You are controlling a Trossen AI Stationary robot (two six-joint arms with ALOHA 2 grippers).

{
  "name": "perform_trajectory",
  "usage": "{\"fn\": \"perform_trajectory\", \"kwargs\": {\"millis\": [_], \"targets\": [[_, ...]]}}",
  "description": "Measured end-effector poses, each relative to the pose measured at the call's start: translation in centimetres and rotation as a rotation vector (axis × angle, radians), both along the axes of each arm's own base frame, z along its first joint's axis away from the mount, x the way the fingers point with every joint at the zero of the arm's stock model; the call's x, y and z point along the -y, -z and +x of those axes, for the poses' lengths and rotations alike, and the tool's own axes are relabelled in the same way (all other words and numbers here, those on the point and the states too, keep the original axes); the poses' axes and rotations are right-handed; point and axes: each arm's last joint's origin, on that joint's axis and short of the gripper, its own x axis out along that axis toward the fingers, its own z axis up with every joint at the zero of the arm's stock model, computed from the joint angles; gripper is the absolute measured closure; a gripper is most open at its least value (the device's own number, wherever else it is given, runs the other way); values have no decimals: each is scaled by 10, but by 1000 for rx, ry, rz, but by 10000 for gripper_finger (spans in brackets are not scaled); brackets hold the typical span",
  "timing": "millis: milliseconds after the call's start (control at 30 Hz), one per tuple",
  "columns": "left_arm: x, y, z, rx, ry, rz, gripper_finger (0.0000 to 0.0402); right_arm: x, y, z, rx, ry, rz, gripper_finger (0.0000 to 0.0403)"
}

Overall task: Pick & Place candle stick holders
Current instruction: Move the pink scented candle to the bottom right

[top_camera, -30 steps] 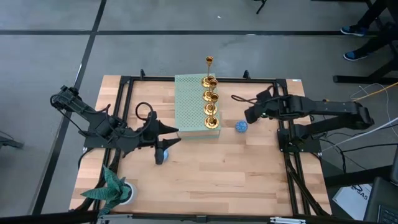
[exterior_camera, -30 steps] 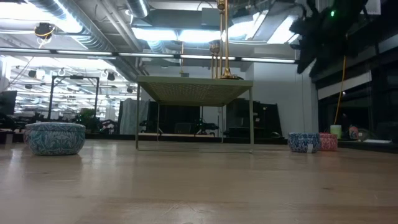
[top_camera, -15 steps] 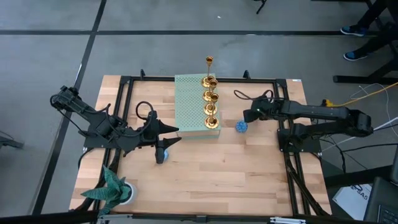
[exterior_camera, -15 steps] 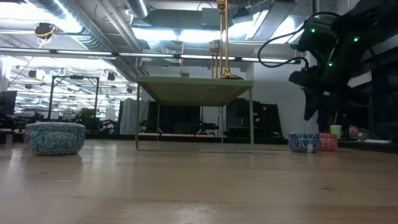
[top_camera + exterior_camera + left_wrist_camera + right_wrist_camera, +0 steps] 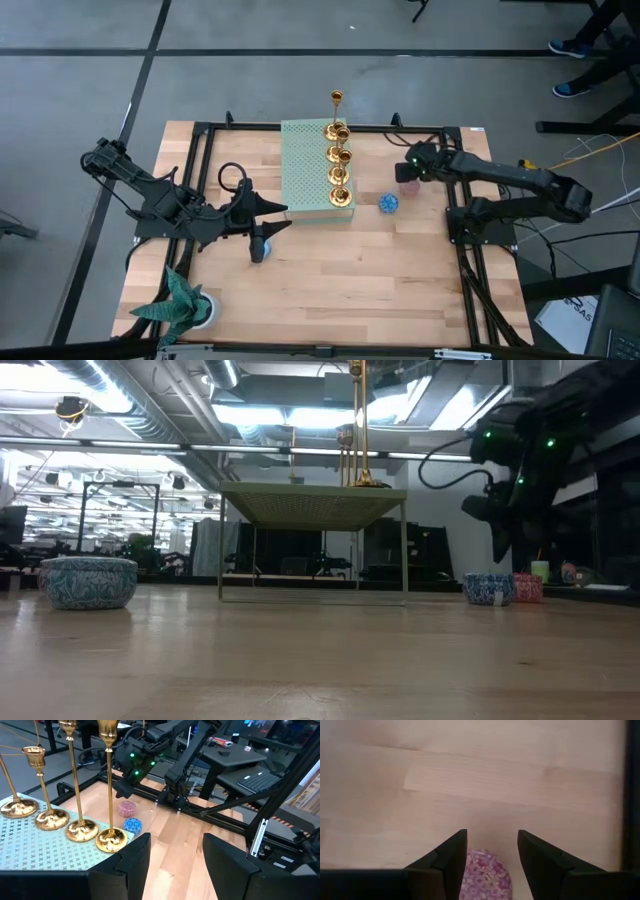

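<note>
Several gold candle stick holders, with round bases and tall thin stems, stand in a row along the right edge of a green perforated platform. Their bases also show in the left wrist view. My right gripper is open and points down just above a pink disc on the table to the right of the platform. My left gripper is open and empty at the platform's near left corner.
A blue disc lies beside the pink one. Another blue disc lies below my left gripper. A green paper plant stands at the near left corner. A black frame runs around the table.
My right gripper has come down toward the table and tipped its fingers downward, and it has gone a little toward the far edge. It now stands over the pink disc. Nothing else has moved.
</note>
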Motion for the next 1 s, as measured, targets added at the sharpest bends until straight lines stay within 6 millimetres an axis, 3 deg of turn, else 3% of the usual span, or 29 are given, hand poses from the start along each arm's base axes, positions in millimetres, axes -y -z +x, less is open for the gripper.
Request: {"fn": "perform_trajectory", "kwargs": {"millis": [600,1000], "targets": [[0,0,0,-1,0,0,224,8,46,22,-35,51,246,225],[0,1,0,-16,9,36,224,-34,44,34,-55,-84,367,225]]}}
